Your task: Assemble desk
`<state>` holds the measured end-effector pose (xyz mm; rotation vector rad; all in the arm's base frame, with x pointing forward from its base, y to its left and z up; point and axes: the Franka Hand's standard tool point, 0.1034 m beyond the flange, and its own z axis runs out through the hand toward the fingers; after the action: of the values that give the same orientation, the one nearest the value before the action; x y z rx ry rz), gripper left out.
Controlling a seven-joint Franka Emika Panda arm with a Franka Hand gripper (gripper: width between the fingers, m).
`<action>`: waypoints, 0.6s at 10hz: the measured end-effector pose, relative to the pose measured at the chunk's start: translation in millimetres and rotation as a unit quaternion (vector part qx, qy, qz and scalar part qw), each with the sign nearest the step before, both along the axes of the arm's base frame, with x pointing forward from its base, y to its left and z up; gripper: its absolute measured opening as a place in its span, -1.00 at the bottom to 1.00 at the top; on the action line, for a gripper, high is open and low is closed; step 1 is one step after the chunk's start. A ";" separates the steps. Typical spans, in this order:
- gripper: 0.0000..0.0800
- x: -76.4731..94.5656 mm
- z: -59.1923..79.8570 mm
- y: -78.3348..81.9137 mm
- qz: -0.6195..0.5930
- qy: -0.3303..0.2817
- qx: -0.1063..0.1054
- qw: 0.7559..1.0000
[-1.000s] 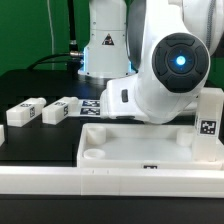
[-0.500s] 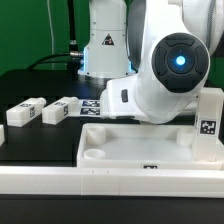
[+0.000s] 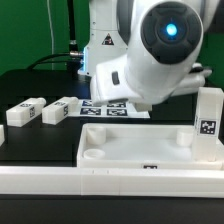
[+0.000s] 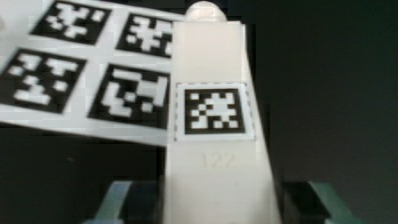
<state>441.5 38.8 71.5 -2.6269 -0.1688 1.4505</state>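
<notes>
The white tray-like tabletop [image 3: 120, 128] lies at the front of the exterior view. One white leg [image 3: 208, 120] stands upright at its corner on the exterior view's right. Two more legs [image 3: 25, 113] [image 3: 62, 110] lie on the black table at the exterior view's left. In the wrist view a fourth tagged leg [image 4: 214, 120] lies between my fingers [image 4: 119, 198]. My gripper [image 4: 217, 205] is closed on it. In the exterior view the arm's body hides the gripper.
The marker board [image 3: 105, 106] lies behind the tabletop and shows beside the leg in the wrist view [image 4: 89, 60]. A long white border rail [image 3: 100, 180] runs along the front edge. The robot base stands at the back.
The arm's wrist body has risen and swung upward in the exterior view, uncovering more of the marker board and the upright leg. The loose parts have not moved.
</notes>
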 end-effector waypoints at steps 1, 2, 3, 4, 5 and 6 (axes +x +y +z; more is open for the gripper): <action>-0.28 9.2 3.5 -0.2 0.000 -0.011 0.000 1.000; -0.28 11.5 2.5 0.9 0.000 -0.022 0.000 1.000; -0.28 10.9 1.7 0.5 0.000 -0.021 0.000 1.000; -0.28 11.3 1.3 0.3 -0.001 -0.022 0.000 1.000; -0.28 21.2 -2.1 -0.2 -0.003 -0.062 -0.001 0.998; -0.28 27.6 2.3 -3.8 -0.001 -0.104 0.006 0.995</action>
<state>469.1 35.0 73.8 -2.7620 -0.1963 1.1693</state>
